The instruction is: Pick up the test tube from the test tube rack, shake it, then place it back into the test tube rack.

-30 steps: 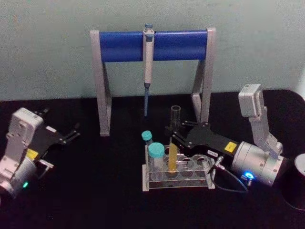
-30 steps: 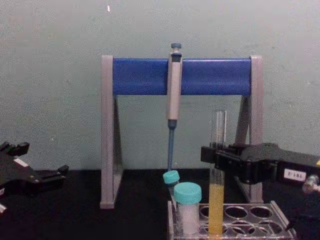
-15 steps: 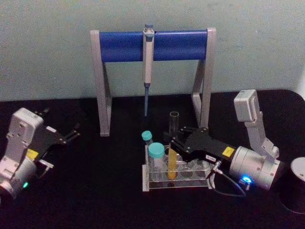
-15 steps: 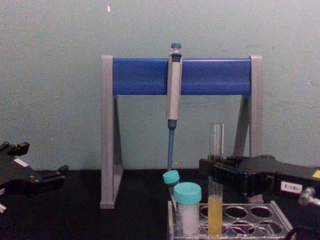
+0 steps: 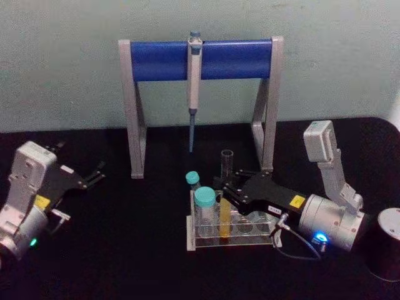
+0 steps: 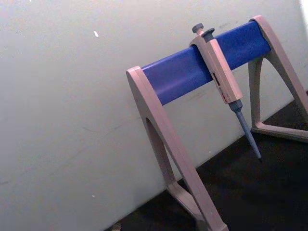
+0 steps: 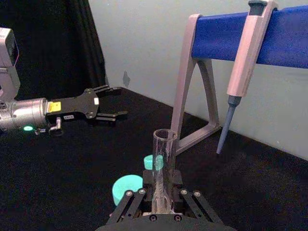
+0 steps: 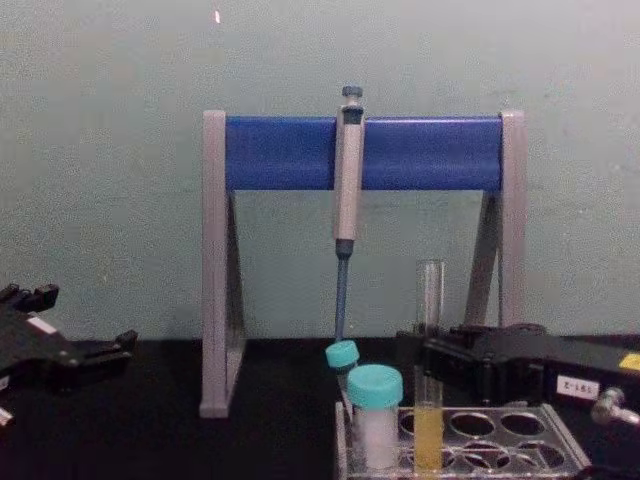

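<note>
The test tube (image 5: 225, 182) stands upright in a front-row hole of the clear test tube rack (image 5: 232, 241), with yellow-orange liquid in its lower part. My right gripper (image 5: 226, 191) reaches in from the right and is shut on the tube's glass just above the rack. In the chest view the test tube (image 8: 430, 300) rises out of the test tube rack (image 8: 505, 458), and the right gripper (image 8: 431, 362) clamps its middle. In the right wrist view the test tube (image 7: 163, 166) stands between the right gripper (image 7: 161, 198) pads. My left gripper (image 5: 84, 164) rests open at the far left.
A grey-and-blue pipette stand (image 5: 200, 59) spans the back, with a grey pipette (image 5: 194, 94) hanging from it. Two teal-capped vials (image 5: 204, 199) sit at the rack's left end. A black cylinder (image 5: 384, 245) stands at the right edge. The left gripper (image 7: 122, 101) lies far off.
My right gripper has come down and slightly left with the test tube, and the tube now sits deeper in the rack. The left arm has not moved.
</note>
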Robot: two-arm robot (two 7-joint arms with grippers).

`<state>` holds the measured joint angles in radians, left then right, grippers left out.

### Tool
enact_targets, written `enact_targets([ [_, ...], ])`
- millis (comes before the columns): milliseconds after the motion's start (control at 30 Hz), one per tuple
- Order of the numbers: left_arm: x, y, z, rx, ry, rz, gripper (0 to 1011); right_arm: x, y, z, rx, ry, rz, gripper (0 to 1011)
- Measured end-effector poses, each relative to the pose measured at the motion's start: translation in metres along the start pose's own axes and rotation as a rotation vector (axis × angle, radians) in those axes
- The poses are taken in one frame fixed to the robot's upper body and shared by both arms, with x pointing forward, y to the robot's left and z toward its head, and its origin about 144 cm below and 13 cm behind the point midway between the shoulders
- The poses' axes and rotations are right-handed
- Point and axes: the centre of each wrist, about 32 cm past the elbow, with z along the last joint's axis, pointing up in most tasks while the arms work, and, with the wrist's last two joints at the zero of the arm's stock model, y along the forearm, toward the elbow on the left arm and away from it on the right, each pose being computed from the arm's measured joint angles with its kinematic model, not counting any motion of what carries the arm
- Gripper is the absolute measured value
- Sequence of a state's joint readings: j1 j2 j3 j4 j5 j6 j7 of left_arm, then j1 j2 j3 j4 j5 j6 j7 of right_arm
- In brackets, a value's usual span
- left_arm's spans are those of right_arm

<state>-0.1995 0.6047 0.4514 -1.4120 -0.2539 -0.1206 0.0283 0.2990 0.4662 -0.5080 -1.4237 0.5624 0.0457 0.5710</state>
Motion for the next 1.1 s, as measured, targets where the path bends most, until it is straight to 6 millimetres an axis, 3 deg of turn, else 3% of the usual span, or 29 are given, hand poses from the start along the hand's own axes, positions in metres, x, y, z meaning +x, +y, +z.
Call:
enact_targets([
  [933, 0.0000, 0.0000, 0.0000, 0.000, 0.000, 0.000, 1001, 0.0008, 0.0024, -0.0028, -0.010, 0.006, -0.004, 233],
  [1100, 0.0000, 0.0000, 0.0000, 0.000, 0.000, 0.000, 1001, 0.0009, 0.0023, -0.0028, -0.010, 0.006, -0.004, 330],
])
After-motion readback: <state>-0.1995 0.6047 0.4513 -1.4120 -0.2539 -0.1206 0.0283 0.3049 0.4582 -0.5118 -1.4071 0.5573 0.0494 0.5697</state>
